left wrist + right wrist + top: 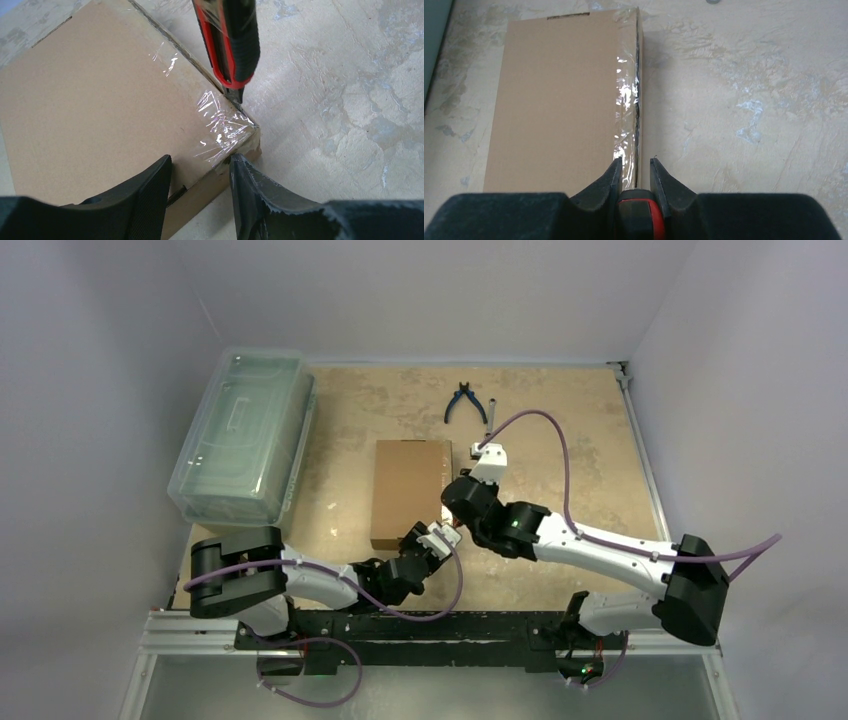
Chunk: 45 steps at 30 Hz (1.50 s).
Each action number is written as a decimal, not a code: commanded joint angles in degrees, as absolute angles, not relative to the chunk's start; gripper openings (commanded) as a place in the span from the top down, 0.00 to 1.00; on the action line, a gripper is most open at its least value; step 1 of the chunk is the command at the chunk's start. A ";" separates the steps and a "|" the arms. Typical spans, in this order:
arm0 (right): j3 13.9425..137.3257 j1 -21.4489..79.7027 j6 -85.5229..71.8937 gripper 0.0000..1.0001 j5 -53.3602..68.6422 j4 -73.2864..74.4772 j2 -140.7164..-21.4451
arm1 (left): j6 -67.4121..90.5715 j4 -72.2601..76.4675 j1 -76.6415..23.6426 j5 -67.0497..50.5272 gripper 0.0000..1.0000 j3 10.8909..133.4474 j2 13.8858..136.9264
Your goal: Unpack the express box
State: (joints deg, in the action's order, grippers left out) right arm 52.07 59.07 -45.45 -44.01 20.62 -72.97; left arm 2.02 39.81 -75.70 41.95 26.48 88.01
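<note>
Box (410, 490) lies flat at the centre of the top view, lid taped shut. Right gripper (633, 167) is clamped on the red-and-black knife (232, 45), blade tip at the box's lower right corner, on the clear tape (220, 125). Left gripper (200, 162): 2 fingers apart, straddling that corner. I judge a shallow blade, drawn straight along the right-edge seam toward the frame's top, is best, with the left bracing.

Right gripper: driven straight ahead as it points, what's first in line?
The express box: the right gripper's knife aims along the taped seam, blade apparently at the near corner.
</note>
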 commanded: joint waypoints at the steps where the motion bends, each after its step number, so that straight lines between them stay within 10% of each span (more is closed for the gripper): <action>1: 50.27 62.80 -50.38 1.00 -45.04 21.49 -70.78 | 5.31 42.78 -74.37 42.37 0.56 27.47 88.83; 24: 52.68 70.68 -53.00 1.00 -54.31 23.81 -68.92 | 8.98 39.16 -74.18 37.71 0.50 24.79 84.03; 45: 60.04 62.84 -36.45 1.00 -49.39 21.73 -67.62 | 22.19 -0.62 -74.11 24.96 0.30 36.15 63.38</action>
